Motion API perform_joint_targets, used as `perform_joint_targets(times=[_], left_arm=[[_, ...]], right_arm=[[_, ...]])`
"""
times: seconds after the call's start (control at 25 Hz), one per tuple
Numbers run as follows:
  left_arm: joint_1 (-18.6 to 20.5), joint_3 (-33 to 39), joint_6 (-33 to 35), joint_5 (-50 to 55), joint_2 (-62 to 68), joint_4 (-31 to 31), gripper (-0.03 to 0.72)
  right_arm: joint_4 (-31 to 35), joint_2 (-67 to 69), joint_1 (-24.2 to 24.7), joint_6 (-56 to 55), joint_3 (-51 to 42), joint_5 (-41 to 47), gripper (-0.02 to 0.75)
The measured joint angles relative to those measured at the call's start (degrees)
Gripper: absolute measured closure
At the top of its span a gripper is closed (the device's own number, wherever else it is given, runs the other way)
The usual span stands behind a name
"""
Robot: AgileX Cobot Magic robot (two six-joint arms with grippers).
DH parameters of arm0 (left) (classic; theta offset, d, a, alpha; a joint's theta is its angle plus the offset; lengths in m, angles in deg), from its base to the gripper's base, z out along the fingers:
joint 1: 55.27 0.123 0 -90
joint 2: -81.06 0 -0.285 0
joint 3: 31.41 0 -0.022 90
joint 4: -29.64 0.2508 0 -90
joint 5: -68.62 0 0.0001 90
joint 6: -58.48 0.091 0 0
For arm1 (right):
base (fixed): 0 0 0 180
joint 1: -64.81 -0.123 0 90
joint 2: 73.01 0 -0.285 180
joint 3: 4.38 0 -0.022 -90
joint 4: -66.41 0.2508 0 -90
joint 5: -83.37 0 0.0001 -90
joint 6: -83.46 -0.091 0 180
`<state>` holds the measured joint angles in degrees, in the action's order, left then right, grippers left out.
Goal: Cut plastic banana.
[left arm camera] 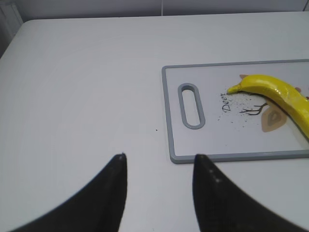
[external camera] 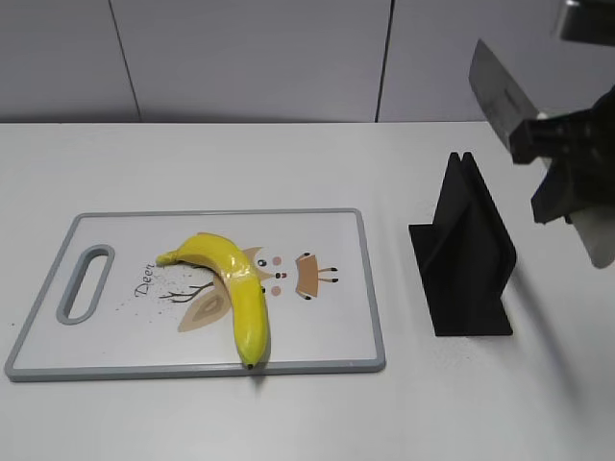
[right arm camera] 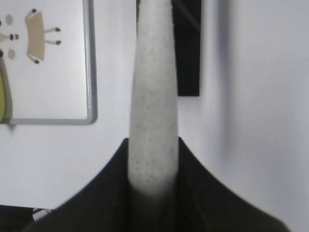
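Exterior view shows the plastic banana (external camera: 235, 291) on the cutting board (external camera: 327, 288), its long axis curving from the stem at upper left to the dark tip at the near edge, while the right gripper (external camera: 567, 173), cut off at the frame edge, grips a knife (external camera: 498, 91) above the black stand (external camera: 466, 252). Left wrist view has the left gripper (left arm camera: 159, 166) with jaws parted and holding nothing over the white surface (left arm camera: 87, 96), the banana cropped at right. Right wrist view shows jaws closed on the knife's speckled handle, its blade unseen.

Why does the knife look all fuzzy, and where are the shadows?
Right wrist view: the knife sits so close in the right pincer that it blurs. Exterior view: the black stand casts a soft shadow on the table; the plastic banana shows glare.
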<state>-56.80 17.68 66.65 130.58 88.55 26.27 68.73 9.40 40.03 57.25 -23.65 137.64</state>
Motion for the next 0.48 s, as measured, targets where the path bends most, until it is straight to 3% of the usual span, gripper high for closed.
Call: perform_joint_targets(times=[0.2, 0.48], left_arm=[[0.0, -0.28, 0.0, -0.96, 0.0, 0.11, 0.253], [0.0, -5.05, 0.39, -11.88, 9.81, 0.18, 0.253]], right_arm=[[-2.0, -0.52, 0.0, 2.74, 5.1, 0.07, 0.55], [-2.77, 4.38, 0.0, 22.07, 13.23, 1.59, 0.55]])
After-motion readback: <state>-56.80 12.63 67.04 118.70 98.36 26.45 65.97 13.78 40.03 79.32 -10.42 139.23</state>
